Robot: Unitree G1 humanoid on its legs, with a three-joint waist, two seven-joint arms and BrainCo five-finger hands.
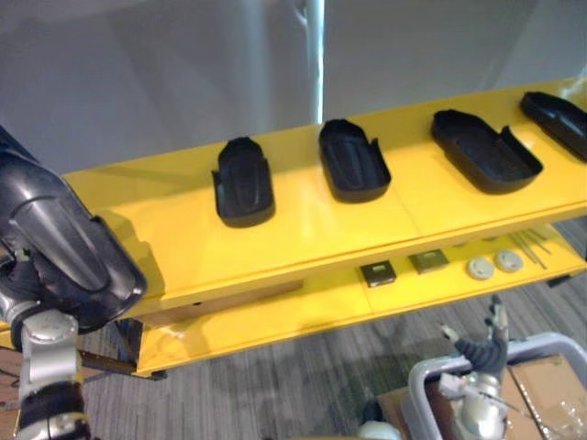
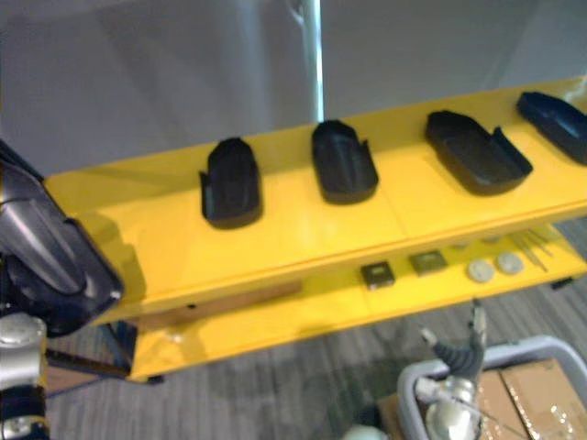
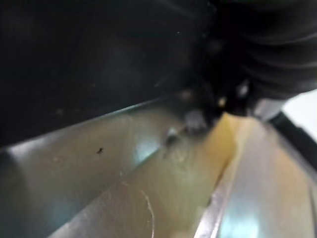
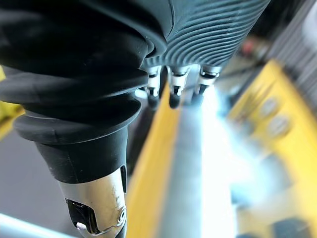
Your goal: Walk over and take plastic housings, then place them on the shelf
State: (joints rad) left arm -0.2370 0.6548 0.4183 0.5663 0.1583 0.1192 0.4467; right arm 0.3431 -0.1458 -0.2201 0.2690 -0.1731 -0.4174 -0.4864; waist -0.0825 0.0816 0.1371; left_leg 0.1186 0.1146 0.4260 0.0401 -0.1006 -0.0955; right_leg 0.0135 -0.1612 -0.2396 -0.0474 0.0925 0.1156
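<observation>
Left eye view shows hollow black housings (image 1: 243,183).

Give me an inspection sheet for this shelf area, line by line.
Surface: two-tier glossy yellow shelf.
Job's things: four black plastic housings in a row on the top tier; a large black shell, likely a fifth, at the left arm.
Clutter: lower tier holds two small square parts, two pale round discs and thin rods.
Hands: left hand behind the shell, fingers hidden; right hand open above a grey bin.
Cables: nothing seen.
Surroundings: grey carpet, grey wall, cardboard boxes in the bin.
</observation>
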